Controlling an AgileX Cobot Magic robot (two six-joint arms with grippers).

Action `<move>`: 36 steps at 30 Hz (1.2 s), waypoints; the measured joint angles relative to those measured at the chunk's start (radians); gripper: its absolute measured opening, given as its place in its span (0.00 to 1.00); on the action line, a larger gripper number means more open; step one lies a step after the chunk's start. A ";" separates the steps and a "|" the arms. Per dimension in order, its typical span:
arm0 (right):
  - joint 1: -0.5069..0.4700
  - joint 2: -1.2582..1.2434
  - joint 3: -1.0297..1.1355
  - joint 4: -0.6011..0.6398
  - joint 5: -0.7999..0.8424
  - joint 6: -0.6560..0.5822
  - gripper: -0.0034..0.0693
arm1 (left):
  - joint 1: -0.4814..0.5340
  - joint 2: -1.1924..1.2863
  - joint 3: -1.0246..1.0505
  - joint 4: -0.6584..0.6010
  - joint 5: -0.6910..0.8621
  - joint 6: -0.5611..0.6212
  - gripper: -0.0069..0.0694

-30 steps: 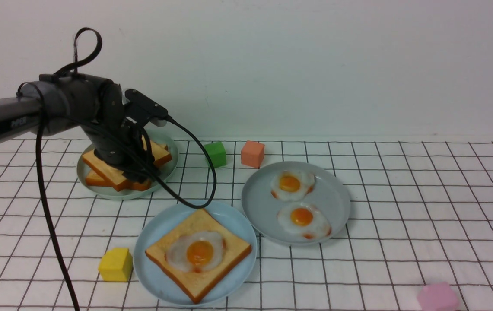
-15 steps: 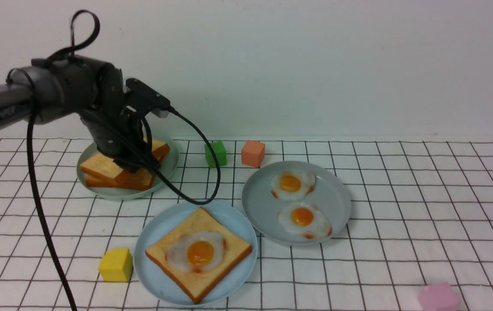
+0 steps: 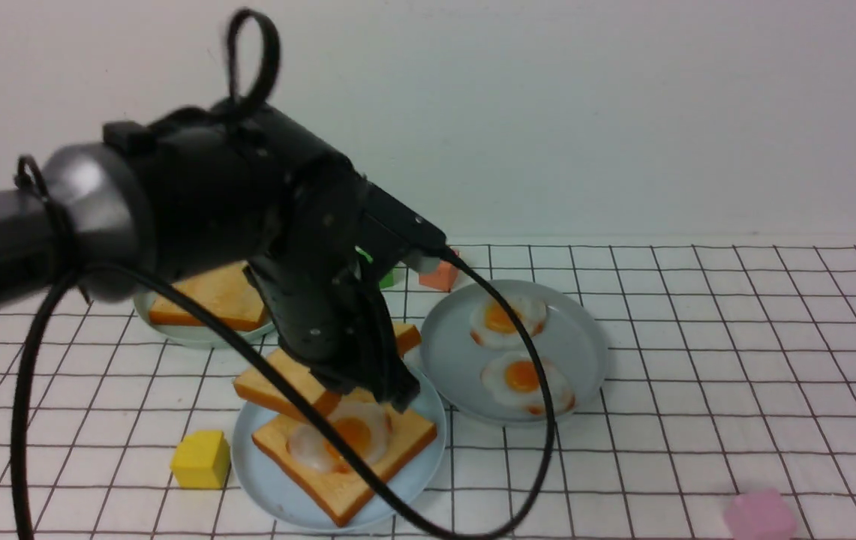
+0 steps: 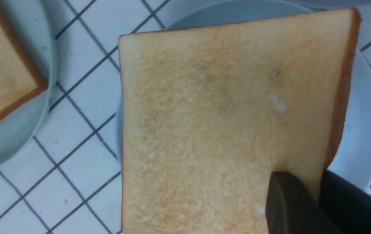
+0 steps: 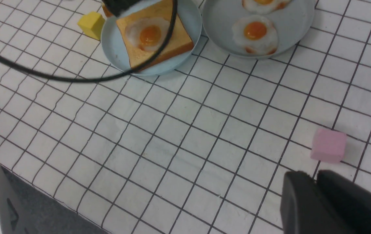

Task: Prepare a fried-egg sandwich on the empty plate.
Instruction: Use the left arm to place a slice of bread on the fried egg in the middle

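Observation:
My left gripper [image 3: 379, 379] is shut on one edge of a golden toast slice [image 3: 277, 384], which it holds tilted just above the sky-blue plate [image 3: 270, 480]. On that plate lies another toast slice [image 3: 367, 469] with a fried egg [image 3: 345, 439] on top. In the left wrist view the held toast [image 4: 221, 113] fills the picture, pinched between the dark fingers [image 4: 297, 201], with the plate [image 4: 361, 113] below it. My right gripper [image 5: 313, 177] is shut and empty, hanging over the cloth near the table's front.
A mint-green plate [image 3: 195, 334] at back left holds a toast slice [image 3: 210, 300]. The grey-blue plate [image 3: 585, 352] holds two fried eggs [image 3: 521, 379]. Foam cubes lie around: yellow [image 3: 201, 459], pink [image 3: 760, 516], orange [image 3: 439, 276], and green [image 3: 386, 279], partly hidden.
My left gripper shut on a toast slice on the mint-green plate, lifted it, and carried it forward and right to above the egg-topped toast on the sky-blue plate.

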 joint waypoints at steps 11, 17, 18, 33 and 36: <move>0.000 -0.041 0.000 -0.002 0.004 0.000 0.19 | -0.042 0.059 0.021 0.043 -0.078 0.004 0.19; 0.000 -0.041 0.000 0.001 0.004 0.000 0.19 | -0.042 0.099 0.022 0.044 -0.055 0.004 0.19; 0.000 -0.041 0.000 0.001 0.004 0.000 0.19 | -0.042 0.106 0.022 0.044 -0.055 0.004 0.19; 0.000 -0.041 0.000 0.001 0.004 0.000 0.20 | -0.042 0.133 0.022 0.044 -0.006 0.004 0.22; 0.000 -0.041 0.000 0.001 0.004 0.000 0.20 | -0.042 0.133 0.022 0.044 0.001 0.004 0.30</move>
